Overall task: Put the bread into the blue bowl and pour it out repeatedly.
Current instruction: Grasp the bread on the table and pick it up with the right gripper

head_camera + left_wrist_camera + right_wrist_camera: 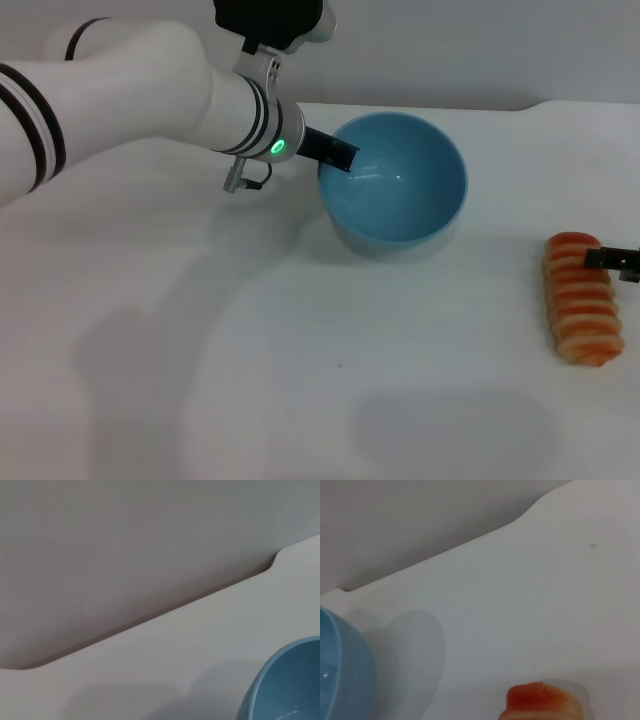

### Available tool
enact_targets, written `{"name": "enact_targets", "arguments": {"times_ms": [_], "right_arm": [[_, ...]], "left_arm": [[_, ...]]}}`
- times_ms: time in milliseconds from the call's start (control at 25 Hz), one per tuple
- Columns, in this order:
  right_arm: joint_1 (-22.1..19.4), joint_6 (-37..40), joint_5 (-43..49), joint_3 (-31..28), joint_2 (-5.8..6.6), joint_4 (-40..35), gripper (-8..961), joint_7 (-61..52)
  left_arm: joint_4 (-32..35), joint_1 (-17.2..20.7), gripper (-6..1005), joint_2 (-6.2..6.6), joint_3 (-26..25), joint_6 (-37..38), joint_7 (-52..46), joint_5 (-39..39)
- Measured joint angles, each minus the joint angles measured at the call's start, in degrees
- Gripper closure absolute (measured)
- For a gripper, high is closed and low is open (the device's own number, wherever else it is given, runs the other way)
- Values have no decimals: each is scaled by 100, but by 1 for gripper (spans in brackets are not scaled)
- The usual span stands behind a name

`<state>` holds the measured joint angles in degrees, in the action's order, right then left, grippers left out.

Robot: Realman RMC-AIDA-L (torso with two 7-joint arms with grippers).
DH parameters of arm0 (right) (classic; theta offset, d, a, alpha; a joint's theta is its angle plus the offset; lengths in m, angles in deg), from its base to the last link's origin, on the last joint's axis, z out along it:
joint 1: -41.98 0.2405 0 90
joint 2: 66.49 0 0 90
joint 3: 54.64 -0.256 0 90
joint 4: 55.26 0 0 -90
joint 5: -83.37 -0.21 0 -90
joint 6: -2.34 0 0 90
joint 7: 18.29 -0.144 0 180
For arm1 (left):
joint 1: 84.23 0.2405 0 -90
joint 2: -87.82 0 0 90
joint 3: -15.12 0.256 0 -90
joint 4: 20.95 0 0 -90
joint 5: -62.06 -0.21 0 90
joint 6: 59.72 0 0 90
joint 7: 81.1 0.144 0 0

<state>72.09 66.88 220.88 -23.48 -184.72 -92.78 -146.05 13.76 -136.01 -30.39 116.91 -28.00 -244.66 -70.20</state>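
Note:
The blue bowl (405, 200) stands at the back middle of the table, tipped a little so its empty inside faces me. My left gripper (338, 152) is shut on its left rim, with one dark finger inside the wall. The bread (582, 300), striped orange and cream, lies ridged side up on the table at the right, well apart from the bowl. My right gripper (618, 261) enters from the right edge and sits over the bread's far end. The left wrist view catches the bowl's rim (287, 685). The right wrist view holds the bowl (342, 670) and the bread's end (542, 702).
The white table (300, 380) ends at a back edge with a notched corner (545, 103) behind the bowl, against a grey wall. My left arm (130, 85) spans the upper left above the table.

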Motion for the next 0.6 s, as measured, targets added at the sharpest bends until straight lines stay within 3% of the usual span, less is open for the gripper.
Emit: {"name": "enact_targets", "arguments": {"times_ms": [600], "right_arm": [[309,-788,-15,594,-15,649,339,15]], "left_arm": [[39,65,1000,-9,11,-16,0,10]]}}
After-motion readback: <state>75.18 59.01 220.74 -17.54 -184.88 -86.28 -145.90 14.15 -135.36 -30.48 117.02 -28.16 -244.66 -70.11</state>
